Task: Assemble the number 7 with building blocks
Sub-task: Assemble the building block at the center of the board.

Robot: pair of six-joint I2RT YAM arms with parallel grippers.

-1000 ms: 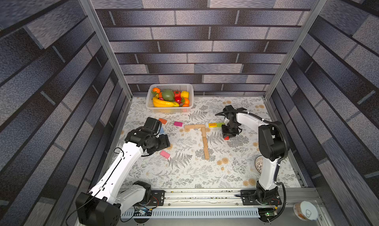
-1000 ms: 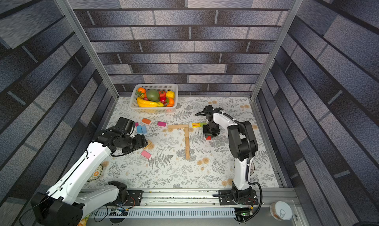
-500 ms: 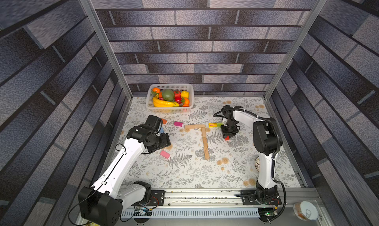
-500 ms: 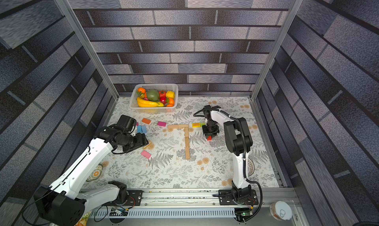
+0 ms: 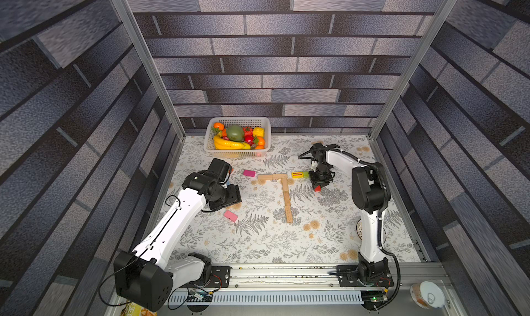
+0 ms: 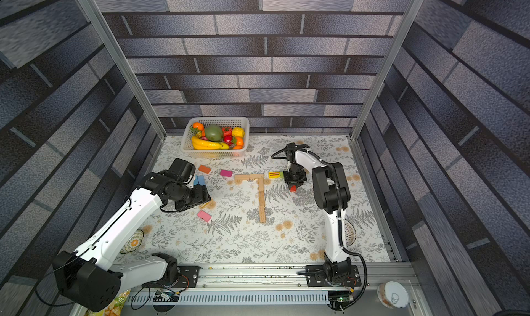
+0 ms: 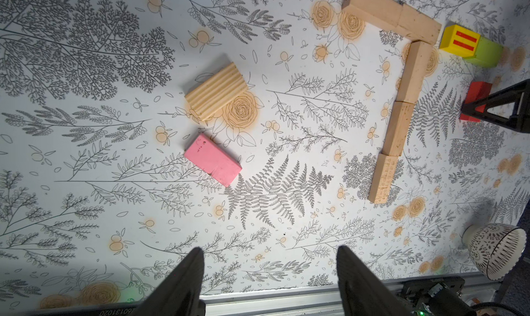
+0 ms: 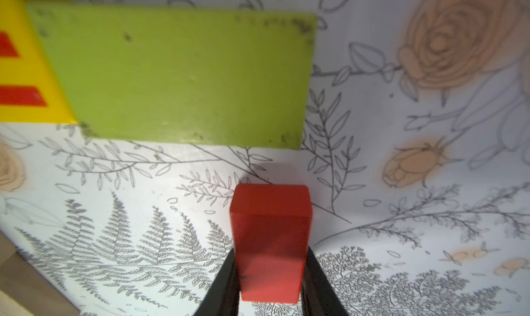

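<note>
The number 7 (image 5: 286, 198) of tan blocks lies left of the green block (image 8: 183, 73), which sits just beside my right gripper (image 8: 270, 260). It pinches the red block (image 8: 271, 228); I'd carry that level, clear of green. My left gripper (image 7: 269, 260) hangs spread, empty.

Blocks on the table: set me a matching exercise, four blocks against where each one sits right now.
Things:
1. red block
2. green block
3. pink block
4. plain tan blocks

Places:
A. lying flat beside the ridged tan block, not touching it
B. clamped in the right hand
C. laid end to end as a short bar and a longer stem
D. butted against the yellow striped block

Pairs: 1-B, 2-D, 3-A, 4-C
</note>
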